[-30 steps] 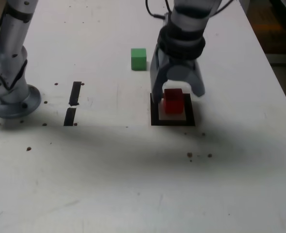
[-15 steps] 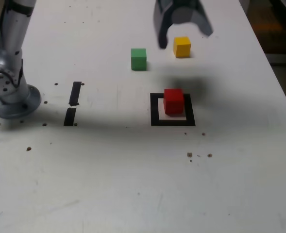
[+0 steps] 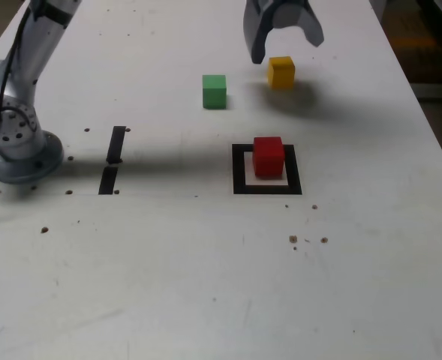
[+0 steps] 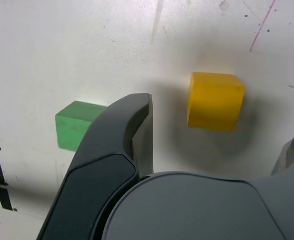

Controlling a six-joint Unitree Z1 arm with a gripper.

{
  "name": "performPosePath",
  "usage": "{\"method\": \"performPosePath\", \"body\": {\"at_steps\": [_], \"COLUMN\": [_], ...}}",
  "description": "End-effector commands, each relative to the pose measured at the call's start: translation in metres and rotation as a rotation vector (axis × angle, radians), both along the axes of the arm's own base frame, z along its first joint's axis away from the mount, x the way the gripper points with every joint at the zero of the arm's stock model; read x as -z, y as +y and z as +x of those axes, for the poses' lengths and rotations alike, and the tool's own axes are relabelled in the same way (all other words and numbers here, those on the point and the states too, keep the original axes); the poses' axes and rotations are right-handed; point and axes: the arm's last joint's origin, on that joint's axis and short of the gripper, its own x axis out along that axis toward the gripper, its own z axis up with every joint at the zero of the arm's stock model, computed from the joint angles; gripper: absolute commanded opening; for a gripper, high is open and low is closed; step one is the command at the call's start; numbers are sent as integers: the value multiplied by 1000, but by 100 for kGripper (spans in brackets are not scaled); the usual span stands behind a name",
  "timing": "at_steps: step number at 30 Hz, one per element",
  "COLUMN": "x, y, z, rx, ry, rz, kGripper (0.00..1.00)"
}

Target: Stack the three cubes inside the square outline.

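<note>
Gripper poised over the second cube

Gripper [image 3: 283,41] hung with its jaws spread wide and empty above the yellow cube [image 3: 281,71], so the step in hand looked like fetching the second block. The red cube [image 3: 268,156] sat inside the square outline [image 3: 239,171]; the green cube [image 3: 214,91] lay apart, toward the exterior view's left. Next, the jaws would need to descend astride the yellow block and close squarely on its flat sides. It looked plain, solid and sharp-edged.
</note>
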Motion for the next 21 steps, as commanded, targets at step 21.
{"method": "performPosePath", "body": {"at_steps": [21], "x": [50], "y": [23], "z": [15], "rx": [30], "ry": [28], "rz": [-50], "kGripper": [71]}}
